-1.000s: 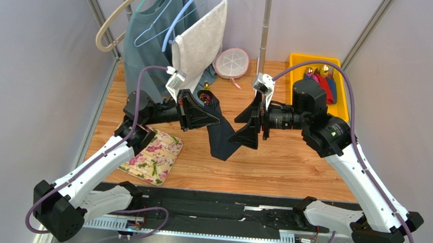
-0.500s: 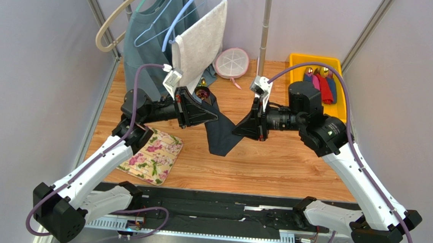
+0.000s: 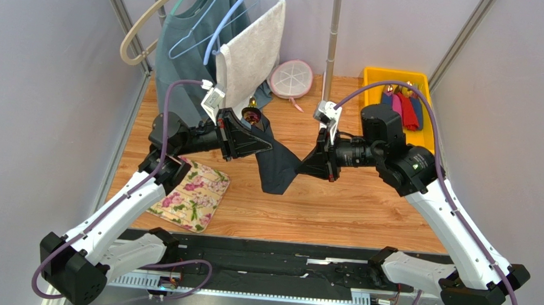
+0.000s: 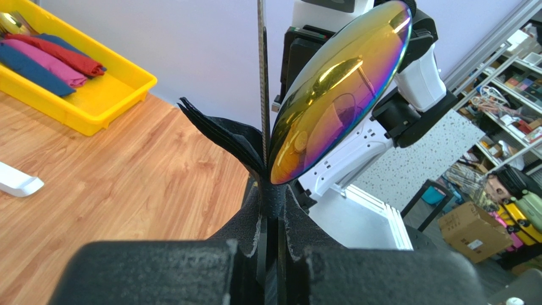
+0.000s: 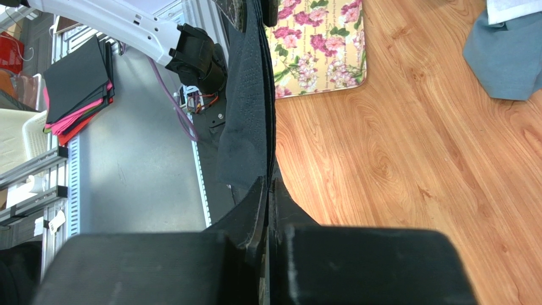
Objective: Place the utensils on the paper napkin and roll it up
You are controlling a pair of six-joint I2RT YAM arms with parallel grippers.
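The black paper napkin (image 3: 278,173) hangs above the table between both grippers, its lower end drooping in a point. My left gripper (image 3: 271,147) is shut on its left part, with the utensils inside the fold. In the left wrist view (image 4: 270,213) the spoon's iridescent bowl (image 4: 338,89) and a thin utensil seen edge-on (image 4: 260,70) stick out of the napkin (image 4: 219,135). The spoon bowl (image 3: 254,115) also shows from above. My right gripper (image 3: 300,167) is shut on the napkin's right edge. The right wrist view (image 5: 267,185) shows the black sheet (image 5: 248,108) pinched between the jaws.
A floral mat (image 3: 194,194) lies on the wood table at the left, also in the right wrist view (image 5: 318,44). A yellow tray (image 3: 374,76) with rolled coloured napkins stands at the back right. Clothes and a towel (image 3: 249,54) hang on hangers at the back, next to a round pink-rimmed lid (image 3: 291,78).
My right gripper has gone from wide open to shut on the napkin's right edge and moved a little lower. The left gripper has stayed shut, drifting slightly back.
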